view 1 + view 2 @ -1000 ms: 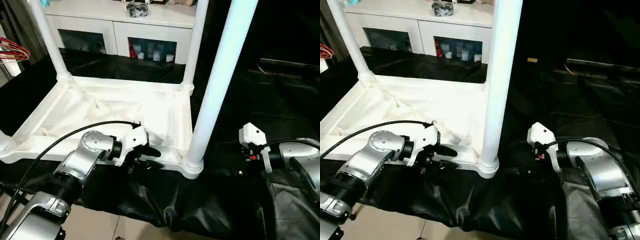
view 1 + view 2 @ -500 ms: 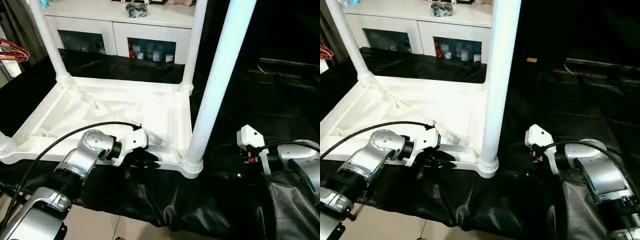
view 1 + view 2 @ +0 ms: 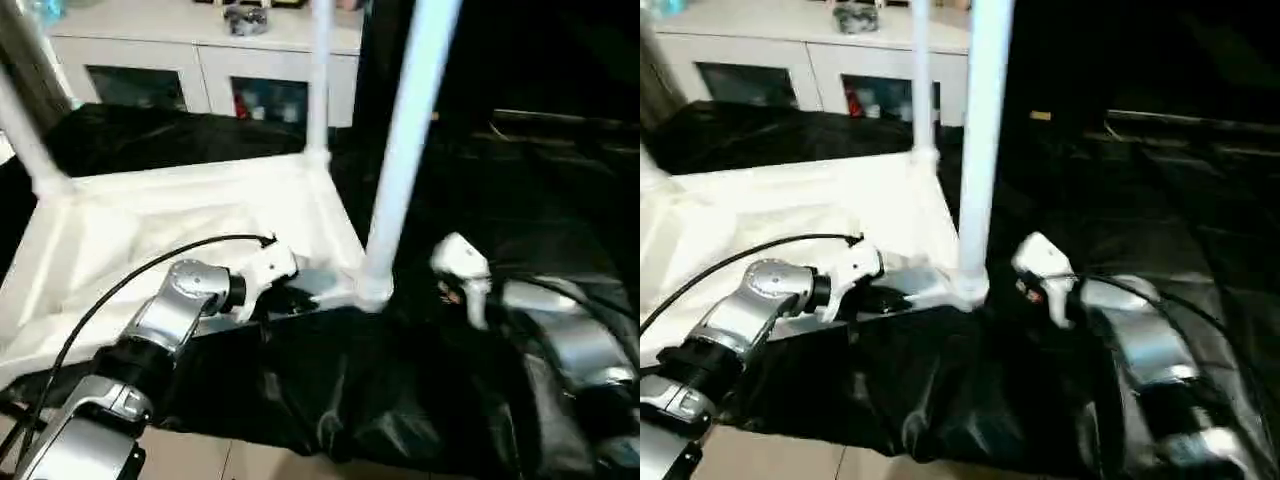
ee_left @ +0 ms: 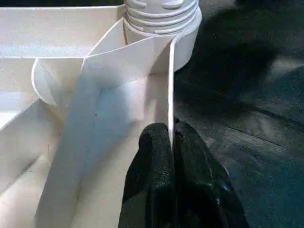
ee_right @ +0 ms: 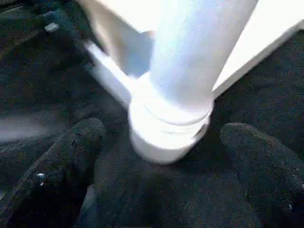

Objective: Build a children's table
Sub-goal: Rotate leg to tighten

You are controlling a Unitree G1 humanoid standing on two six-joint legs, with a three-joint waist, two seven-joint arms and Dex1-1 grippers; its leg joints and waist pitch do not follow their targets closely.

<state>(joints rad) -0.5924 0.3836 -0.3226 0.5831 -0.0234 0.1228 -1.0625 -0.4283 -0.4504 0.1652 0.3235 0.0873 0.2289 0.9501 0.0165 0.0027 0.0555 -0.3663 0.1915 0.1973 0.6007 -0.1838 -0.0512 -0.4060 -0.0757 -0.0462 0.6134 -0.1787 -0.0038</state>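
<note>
The left gripper (image 4: 172,142) is pinched tight on the thin near rim wall of the tabletop (image 3: 130,230), one black finger (image 4: 152,175) on each side of it. The right gripper (image 5: 164,156) stands spread wide, its fingers (image 5: 57,161) still short of the base of the near leg (image 3: 410,140). The white tabletop lies upside down on a black cloth (image 3: 400,390), ribbed underside up, legs standing in its corner sockets (image 4: 164,19). Behind it stands a white cabinet (image 3: 200,60) with glass doors. A black cable (image 3: 130,280) arcs over the left forearm (image 3: 165,320).
</note>
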